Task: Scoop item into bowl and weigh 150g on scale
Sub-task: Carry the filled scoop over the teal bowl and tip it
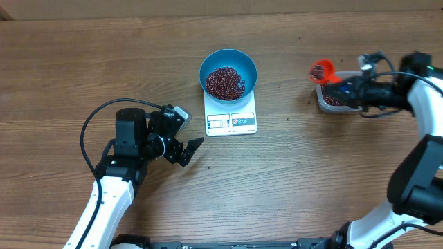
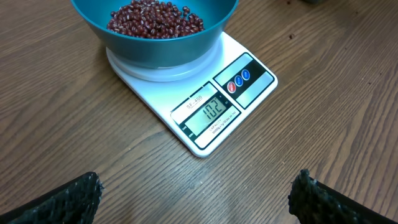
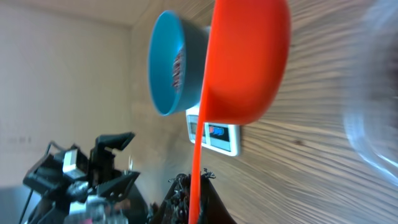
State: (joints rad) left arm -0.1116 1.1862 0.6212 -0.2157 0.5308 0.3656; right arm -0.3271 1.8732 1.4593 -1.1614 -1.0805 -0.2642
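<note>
Small dark red-brown beans (image 1: 224, 82) fill the round teal-blue bowl (image 1: 242, 59) on the flat white square scale (image 1: 231, 122), whose display (image 2: 211, 115) shows 102 (short of target, so more seems needed). At its three o'clock the right gripper (image 1: 349, 88) clamps a loaded orange plastic scoop (image 1: 321, 70) by the clear plastic tub (image 1: 322, 104). The left gripper (image 1: 188, 147), at eight o'clock, gapes wide and empty.

Left arm bent forward, left gripper (image 1: 185, 131) jaws wide, empty; right arm stretched leftward, wrist rolled sideways, right gripper (image 1: 348, 87) clamped on red scoop (image 1: 320, 70) handle
</note>
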